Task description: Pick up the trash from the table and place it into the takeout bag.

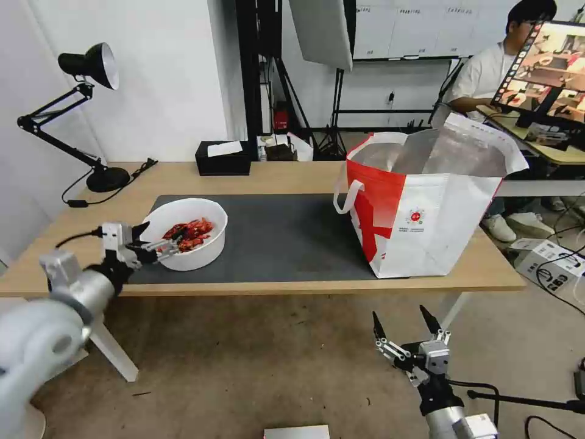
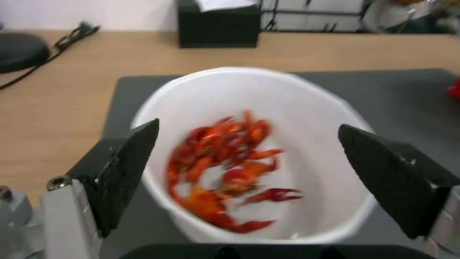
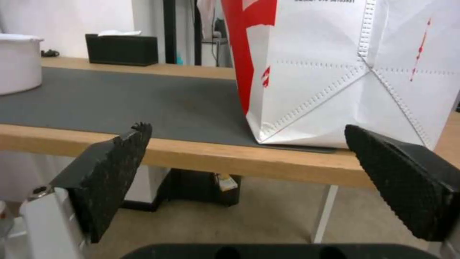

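Sitting at the left end of the dark mat (image 1: 280, 235), lower left of centre in the head view: the white bowl (image 1: 189, 235), holding red crayfish shells (image 1: 189, 233) in a loose heap. Resting in turn on the long wooden table (image 1: 286, 177), with bare wood showing all round the mat.

Reaching in from the lower left corner of the head view: the left gripper (image 1: 152, 244), fingers spread wide and gripping nothing, tips sitting at the near left rim of the bowl. Framing the bowl (image 2: 249, 151) in the left wrist view too, one dark finger (image 2: 127, 169) at lower left and the other at lower right, with the shells (image 2: 228, 169) lying between and beyond them. Touching the rim or just short of it: hard to tell.

Standing upright at the right end of the mat, right of centre in the head view: the takeout bag (image 1: 426, 207), mouth gaping open, foil lining showing, red side panel facing the bowl, well apart from it.

Hanging low at the bottom right of the head view, slightly above table height and in front of the bag: the right gripper (image 1: 406, 326), fingers wide apart and empty. Looking roughly level from there at the table edge (image 3: 206, 156) and the bag's white face (image 3: 335, 82).

Sitting at the table's far edge, upper centre-left: a black tissue box (image 1: 223, 158). Standing at the far left: a black desk lamp (image 1: 79, 116).
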Tool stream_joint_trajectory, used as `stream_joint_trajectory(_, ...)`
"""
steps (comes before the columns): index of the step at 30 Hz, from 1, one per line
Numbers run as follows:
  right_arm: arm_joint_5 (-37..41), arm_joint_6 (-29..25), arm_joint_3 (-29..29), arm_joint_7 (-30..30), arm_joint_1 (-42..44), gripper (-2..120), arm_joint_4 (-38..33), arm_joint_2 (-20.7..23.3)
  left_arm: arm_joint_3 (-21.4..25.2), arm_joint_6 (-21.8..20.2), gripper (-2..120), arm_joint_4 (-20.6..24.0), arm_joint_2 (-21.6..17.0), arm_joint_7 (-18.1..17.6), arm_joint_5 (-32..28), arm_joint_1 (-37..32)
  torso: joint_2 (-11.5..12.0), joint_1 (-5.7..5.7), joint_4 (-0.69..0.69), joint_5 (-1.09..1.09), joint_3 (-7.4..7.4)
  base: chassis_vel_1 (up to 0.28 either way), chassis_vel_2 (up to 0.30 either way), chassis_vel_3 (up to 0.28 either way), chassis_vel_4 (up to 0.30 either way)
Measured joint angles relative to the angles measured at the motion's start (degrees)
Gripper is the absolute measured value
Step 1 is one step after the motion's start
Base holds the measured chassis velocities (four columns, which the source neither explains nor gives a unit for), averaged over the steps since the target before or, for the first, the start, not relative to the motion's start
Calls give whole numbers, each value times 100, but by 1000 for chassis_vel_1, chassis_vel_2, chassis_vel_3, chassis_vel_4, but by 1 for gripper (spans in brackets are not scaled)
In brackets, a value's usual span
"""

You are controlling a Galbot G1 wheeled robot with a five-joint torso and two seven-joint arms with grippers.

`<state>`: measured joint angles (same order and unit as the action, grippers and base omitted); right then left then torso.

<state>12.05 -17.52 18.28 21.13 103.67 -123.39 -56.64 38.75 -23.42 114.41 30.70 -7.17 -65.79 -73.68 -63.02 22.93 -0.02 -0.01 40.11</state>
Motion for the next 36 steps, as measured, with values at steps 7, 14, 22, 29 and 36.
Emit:
stream_joint_trajectory(7, 2, 0, 0, 0, -1, 100, 0, 0, -185, -674, 100, -609, -213, -385, -307, 597, -1, -1, 3, 0, 0, 0, 0, 0, 0)
stream_joint_trajectory(14, 2, 0, 0, 0, 0, 100, 0, 0, -762, -1375, 100, -1192, -229, -633, -964, 1436, -1, -1, 2, 0, 0, 0, 0, 0, 0)
stream_joint_trajectory(22, 2, 1, 0, 1, 0, 100, 0, 0, -1229, -1731, 100, -1495, -138, -754, -1342, 2021, -1, -1, 2, 1, 0, 0, 0, 0, 0)
stream_joint_trajectory(29, 2, 1, 0, 0, 0, 100, 0, 0, -1913, -1815, 100, -1734, 63, -1014, -1435, 2665, 0, -1, 1, 1, 0, 0, 0, 0, 0)
stream_joint_trajectory(36, 2, 1, 0, 0, 0, 100, 0, 0, -2291, -1860, 100, -1936, 198, -1352, -1615, 3056, 0, -1, 0, 2, -1, 0, 0, 0, 0)
